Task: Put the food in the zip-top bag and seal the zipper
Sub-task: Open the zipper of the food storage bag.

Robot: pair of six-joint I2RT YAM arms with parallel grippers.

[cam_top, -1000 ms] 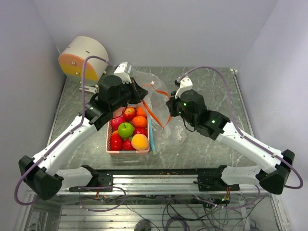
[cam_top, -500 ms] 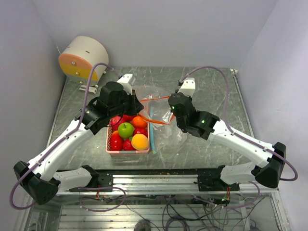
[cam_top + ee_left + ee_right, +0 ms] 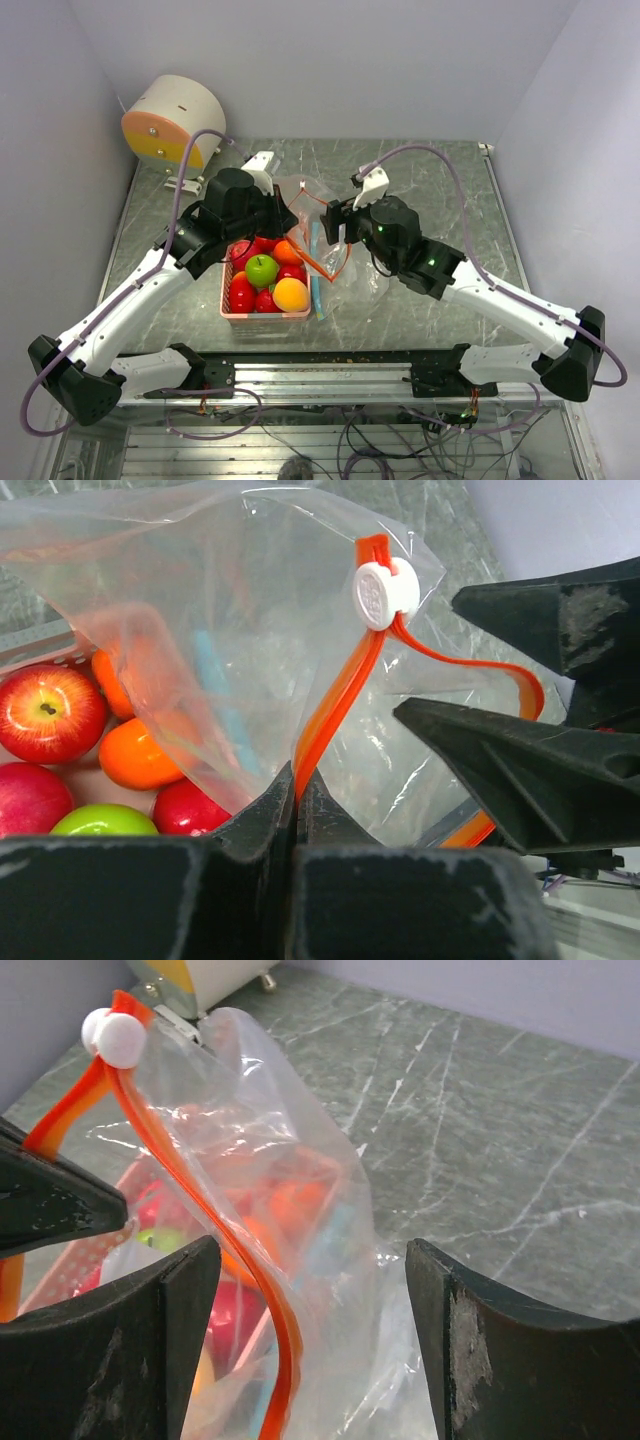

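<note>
Nearest the arms, a pink basket (image 3: pixel 262 318) sits on the table (image 3: pixel 430 190) holding all the fruit (image 3: pixel 268 278): a yellow-orange one (image 3: pixel 291 294) at its near right corner, a green apple (image 3: pixel 262 268) in the middle, red apples (image 3: pixel 242 293) on the left and an orange (image 3: pixel 288 252) toward the far end. A teal strip (image 3: pixel 317 290) lies along the basket's right side, with crinkled clear plastic spread on the table beside it; I cannot tell whether that plastic belongs to the lifted bag. Just beyond the basket, the bag (image 3: pixel 230 600) hangs up off the table between the two grippers, with nothing inside it; the fruit only shows through it. Its zipper (image 3: pixel 335 710) is orange, with a white slider (image 3: pixel 385 593) near the top corner. The left gripper (image 3: pixel 297 810) is pressed together, pinching the zipper, which rises straight out of its fingers. The right gripper (image 3: pixel 310 1250) is spread wide, its fingers (image 3: pixel 190 1290) standing on either side of the bag's mouth edge without touching it. At the far left corner stands a white drum (image 3: pixel 172 120) with an orange face.
</note>
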